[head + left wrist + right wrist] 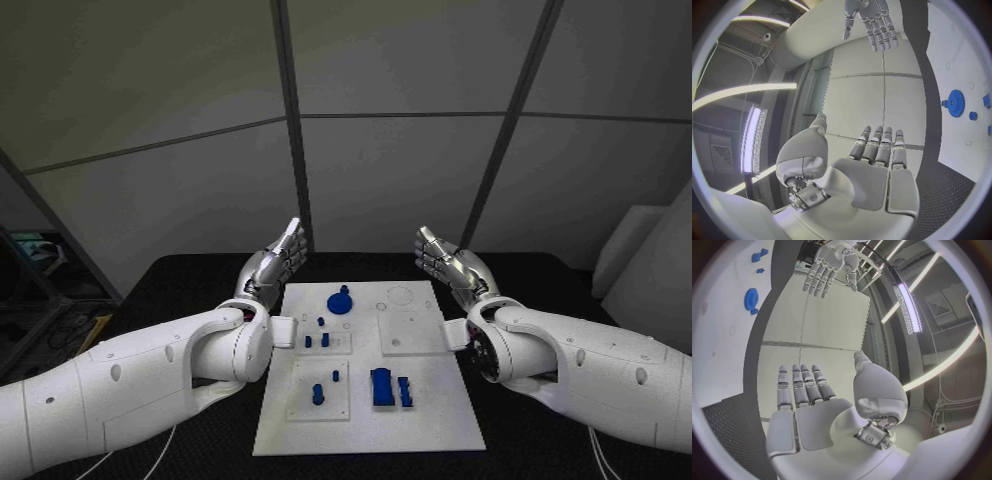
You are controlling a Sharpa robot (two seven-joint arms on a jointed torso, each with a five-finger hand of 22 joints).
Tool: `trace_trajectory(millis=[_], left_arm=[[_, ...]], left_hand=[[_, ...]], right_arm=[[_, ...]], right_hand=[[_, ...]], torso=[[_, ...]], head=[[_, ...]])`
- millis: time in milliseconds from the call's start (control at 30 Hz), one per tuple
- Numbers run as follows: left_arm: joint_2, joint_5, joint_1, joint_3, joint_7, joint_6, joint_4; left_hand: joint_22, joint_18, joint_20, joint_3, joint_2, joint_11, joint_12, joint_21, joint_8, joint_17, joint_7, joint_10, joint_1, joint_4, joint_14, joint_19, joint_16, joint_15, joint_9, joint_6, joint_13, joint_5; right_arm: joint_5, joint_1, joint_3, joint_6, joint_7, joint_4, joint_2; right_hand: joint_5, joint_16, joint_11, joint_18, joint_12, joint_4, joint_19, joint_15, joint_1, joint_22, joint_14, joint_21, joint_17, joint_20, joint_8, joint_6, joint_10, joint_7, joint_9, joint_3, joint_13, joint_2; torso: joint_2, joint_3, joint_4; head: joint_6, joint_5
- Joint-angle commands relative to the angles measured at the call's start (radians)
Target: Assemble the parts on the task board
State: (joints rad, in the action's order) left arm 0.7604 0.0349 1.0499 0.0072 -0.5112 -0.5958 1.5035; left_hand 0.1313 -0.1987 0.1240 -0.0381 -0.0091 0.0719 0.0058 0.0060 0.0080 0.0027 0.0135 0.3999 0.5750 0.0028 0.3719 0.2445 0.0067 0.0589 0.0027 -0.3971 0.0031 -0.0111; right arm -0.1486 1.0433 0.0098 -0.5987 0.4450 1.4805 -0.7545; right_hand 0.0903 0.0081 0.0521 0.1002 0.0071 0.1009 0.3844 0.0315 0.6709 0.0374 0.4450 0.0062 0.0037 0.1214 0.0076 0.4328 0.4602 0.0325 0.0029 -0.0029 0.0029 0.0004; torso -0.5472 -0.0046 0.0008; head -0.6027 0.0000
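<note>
The white task board lies in the middle of the black table. On it are a blue gear-like part near the far end, small blue pegs in the middle left, a blue peg pair and a larger blue block nearer me. My left hand is raised beside the board's far left corner, fingers straight and apart, holding nothing. My right hand mirrors it at the far right corner, also flat and empty. The left wrist view shows the left hand, the gear and the right hand.
The black table extends on both sides of the board. Grey wall panels stand behind the table. Cluttered equipment sits off the table's left edge, and a white panel stands at the right.
</note>
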Motion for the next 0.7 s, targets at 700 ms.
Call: trace_trajectory(millis=[700], left_arm=[[0.02,-0.035,0.0,-0.007,-0.009,-0.174,0.066]], left_hand=[[-0.131,0.06,-0.124,0.038,0.009,-0.072,-0.006,-0.006,-0.008,-0.003,-0.013,-0.279,-0.401,-0.003,-0.26,-0.169,-0.007,-0.059,-0.003,0.277,-0.003,0.011]], right_arm=[[0.149,0.007,-0.01,-0.171,0.075,0.089,-0.025]], right_hand=[[-0.09,-0.008,-0.052,-0.1,-0.007,-0.101,-0.264,-0.032,-0.464,-0.037,-0.308,-0.006,-0.004,-0.121,-0.008,-0.3,-0.318,-0.033,-0.003,0.003,-0.003,0.0]], torso=[[0.003,0.0046,-0.0008]], head=[[0.003,0.0]])
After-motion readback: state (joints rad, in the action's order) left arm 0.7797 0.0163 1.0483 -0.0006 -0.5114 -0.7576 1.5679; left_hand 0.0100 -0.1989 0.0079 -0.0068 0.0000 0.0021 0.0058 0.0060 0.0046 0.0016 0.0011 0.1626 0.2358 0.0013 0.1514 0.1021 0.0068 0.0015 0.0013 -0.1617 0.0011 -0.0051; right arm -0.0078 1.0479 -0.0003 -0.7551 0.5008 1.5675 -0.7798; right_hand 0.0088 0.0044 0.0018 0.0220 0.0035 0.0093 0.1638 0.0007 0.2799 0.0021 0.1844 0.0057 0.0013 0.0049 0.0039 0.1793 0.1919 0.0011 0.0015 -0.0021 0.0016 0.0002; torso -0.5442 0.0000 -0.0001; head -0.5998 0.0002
